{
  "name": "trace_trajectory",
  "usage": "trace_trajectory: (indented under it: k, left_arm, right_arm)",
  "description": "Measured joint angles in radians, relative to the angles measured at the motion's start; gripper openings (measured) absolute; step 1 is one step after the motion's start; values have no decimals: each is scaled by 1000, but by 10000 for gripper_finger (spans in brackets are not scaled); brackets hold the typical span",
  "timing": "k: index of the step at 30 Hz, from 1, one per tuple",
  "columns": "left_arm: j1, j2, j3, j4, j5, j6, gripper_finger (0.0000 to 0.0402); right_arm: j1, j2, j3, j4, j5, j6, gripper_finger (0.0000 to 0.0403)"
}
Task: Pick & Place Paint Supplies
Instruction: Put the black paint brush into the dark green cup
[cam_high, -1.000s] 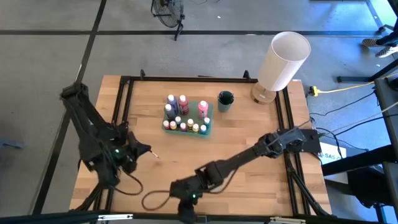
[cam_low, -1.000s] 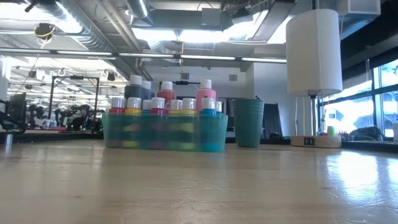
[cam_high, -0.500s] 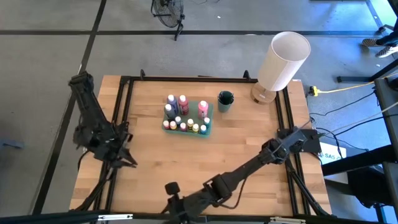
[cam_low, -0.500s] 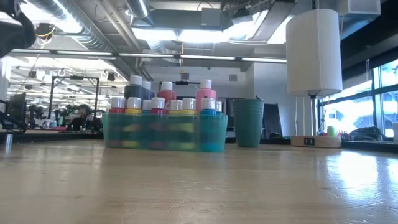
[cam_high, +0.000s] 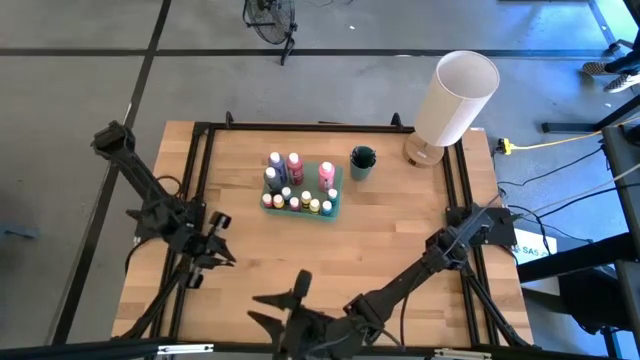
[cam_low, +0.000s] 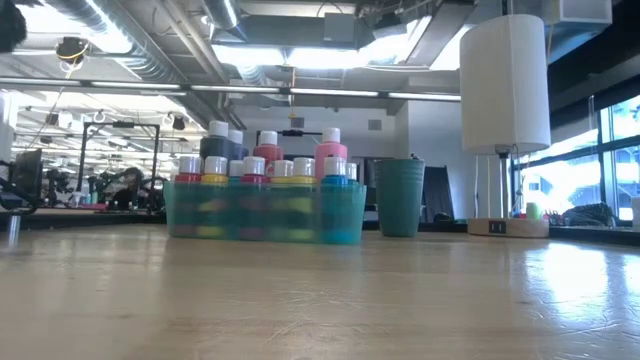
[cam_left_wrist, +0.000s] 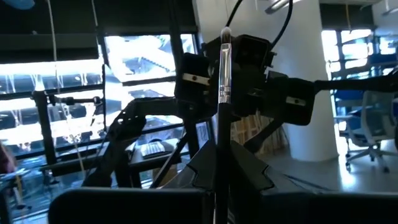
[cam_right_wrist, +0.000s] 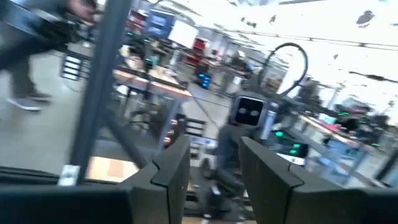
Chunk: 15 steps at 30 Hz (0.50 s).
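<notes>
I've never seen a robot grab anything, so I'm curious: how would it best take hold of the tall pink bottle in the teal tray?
Probably by its white cap and neck, coming straight down from above. The tall pink bottle stands upright in the teal tray, packed among other bottles, so its sides are hemmed in; only its top rises clear of its shorter neighbours.

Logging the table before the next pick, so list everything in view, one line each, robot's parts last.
table: one, light wood, dark frame rails.
tray: one, translucent teal, middle back of the table.
paint bottles: about a dozen, white caps, mixed colours, upright in the tray.
cup: one, dark teal, just right of the tray.
white cylinder: one, on a wooden base, back right corner.
brush: one, thin and dark, held upright off the table.
robot's left fingers: dark, shut on the brush, front left.
robot's right fingers: dark, open, empty, front edge.
</notes>
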Motion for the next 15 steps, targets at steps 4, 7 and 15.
trace_trajectory:
  k: [4,7,15]
  left_arm:
    - [64,85,0,95,95,-51,16]
    - [84,128,1,124,149,-63,16]
    - [90,170,1,127,193,-80,16]
  right_arm:
    - [-36,0,0,-28,-30,29,148]
    - [-68,0,0,-85,-74,145,172]
    - [-105,0,0,-111,-147,220,243]
